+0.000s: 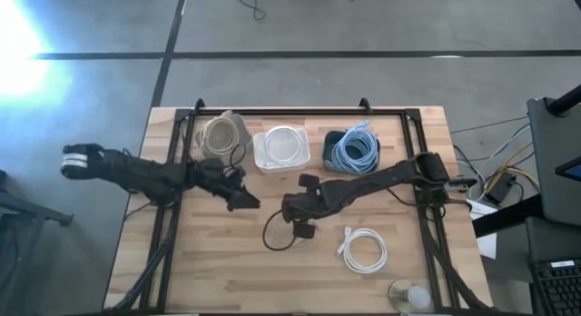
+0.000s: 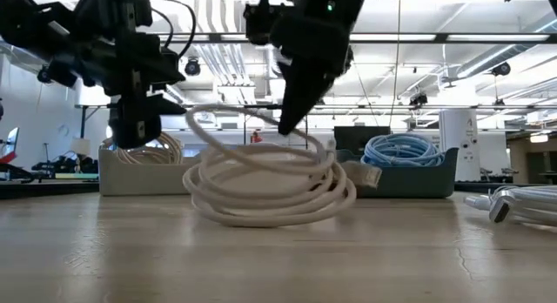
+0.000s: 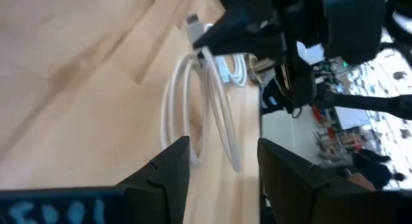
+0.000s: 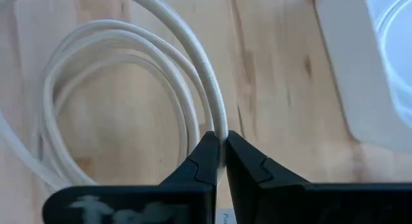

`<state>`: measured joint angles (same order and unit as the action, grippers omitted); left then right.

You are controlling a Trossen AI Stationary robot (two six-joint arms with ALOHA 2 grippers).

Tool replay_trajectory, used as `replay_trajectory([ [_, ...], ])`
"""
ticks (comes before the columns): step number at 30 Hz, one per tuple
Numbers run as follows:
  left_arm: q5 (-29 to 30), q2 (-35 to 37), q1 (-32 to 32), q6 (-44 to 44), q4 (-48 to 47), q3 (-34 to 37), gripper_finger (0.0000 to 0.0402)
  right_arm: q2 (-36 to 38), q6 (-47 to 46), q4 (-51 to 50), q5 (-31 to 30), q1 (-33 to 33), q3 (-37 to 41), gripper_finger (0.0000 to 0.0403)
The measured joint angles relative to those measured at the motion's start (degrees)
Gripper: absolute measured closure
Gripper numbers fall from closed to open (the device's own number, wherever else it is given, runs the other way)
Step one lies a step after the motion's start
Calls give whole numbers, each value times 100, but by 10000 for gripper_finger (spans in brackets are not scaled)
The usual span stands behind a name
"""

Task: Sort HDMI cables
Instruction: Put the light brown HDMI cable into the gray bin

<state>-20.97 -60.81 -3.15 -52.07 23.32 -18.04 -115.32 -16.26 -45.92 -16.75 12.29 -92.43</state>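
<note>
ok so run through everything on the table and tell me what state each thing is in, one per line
Right pincer: shut on one strand of the beige cable, lifting it.
Beige cable: coiled, mostly on the table.
Left pincer: open, beside that coil, holding nothing.
Loose white cable: coiled, lying on the table.
Beige bin: holds beige coils.
White bin: holds white coils.
Blue bin: holds light blue coils.

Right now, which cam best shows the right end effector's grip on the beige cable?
Right wrist view: the right end effector is shut on a strand of the beige cable. Low view shows the coil part-lifted, left wrist shows it side-on, and high view hides the pinch.
</note>
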Motion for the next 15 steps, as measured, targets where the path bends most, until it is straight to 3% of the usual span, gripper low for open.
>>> replay_trajectory([
  [8,8,-153,244,-33,413,0,229,54,364,-405,-459,7,-684,390],
  [15,33,-160,248,99,869,0,229,60,475,-423,-467,9,-831,390],
])
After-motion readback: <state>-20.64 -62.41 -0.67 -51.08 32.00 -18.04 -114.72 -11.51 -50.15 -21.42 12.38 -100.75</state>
